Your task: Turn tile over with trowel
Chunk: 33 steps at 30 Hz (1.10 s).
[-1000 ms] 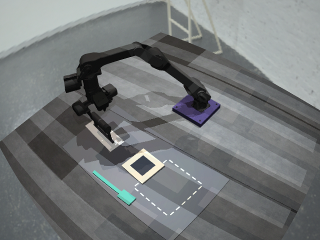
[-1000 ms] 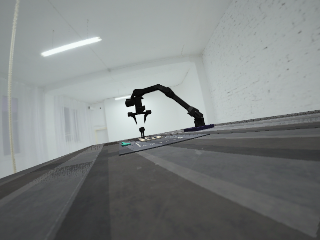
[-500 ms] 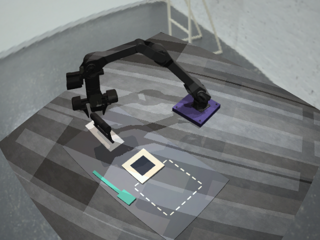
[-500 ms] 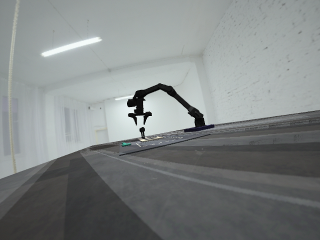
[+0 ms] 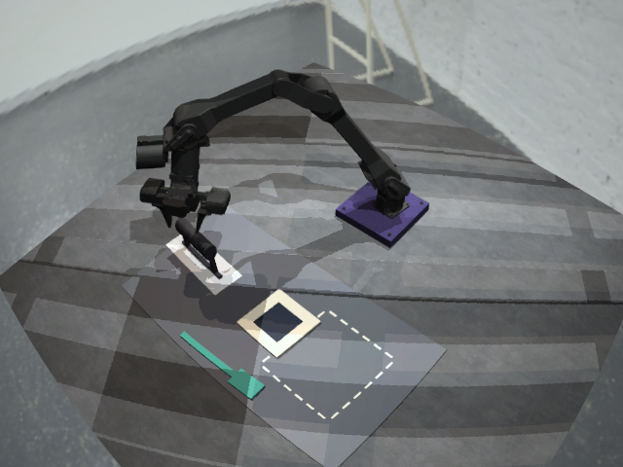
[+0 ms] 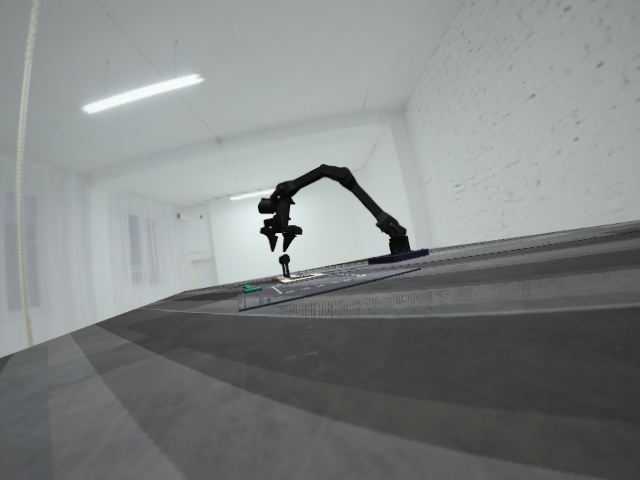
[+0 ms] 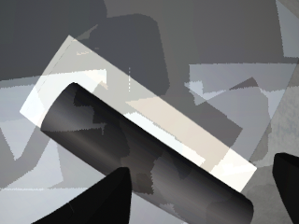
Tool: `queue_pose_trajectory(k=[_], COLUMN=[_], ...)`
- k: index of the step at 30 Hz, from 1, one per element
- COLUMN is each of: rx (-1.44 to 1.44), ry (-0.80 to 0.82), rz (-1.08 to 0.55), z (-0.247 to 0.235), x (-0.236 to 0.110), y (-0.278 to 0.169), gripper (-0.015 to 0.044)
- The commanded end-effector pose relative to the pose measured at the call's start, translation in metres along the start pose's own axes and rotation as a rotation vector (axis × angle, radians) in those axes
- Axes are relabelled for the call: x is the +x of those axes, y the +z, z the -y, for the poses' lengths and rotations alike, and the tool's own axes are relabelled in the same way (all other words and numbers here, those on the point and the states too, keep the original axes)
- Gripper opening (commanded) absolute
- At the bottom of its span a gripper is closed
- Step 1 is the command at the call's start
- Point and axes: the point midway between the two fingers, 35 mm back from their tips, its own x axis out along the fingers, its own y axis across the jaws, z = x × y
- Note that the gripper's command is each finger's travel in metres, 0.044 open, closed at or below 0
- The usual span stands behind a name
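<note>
1 arm stood on 1 purple base plate (image 5: 363, 217). 1 mat (image 5: 402, 362) bore 1 dashed outline (image 5: 328, 364), 1 tile (image 5: 277, 322) just beside it with the dark marked side up, 1 teal spatula (image 5: 221, 365) and 1 black-handled trowel (image 5: 200, 244). The gripper (image 5: 185, 218) hung above the trowel, jaws apart, holding nothing. The table (image 5: 502, 261) was grey-striped; the walls were white.
</note>
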Motion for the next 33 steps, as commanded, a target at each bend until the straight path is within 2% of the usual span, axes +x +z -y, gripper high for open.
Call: queue_pose_trajectory(k=[1,18,33], rx=[0.133,0.669,1.141], ry=[-0.03,-0.083,-0.065], rz=[0.041,0.19,0.344], z=[0.001,-0.001,-0.01], x=[-0.002,0.004,0.007], y=[0.002,-0.006,-0.018], gripper=[0.03,0.03,0.03])
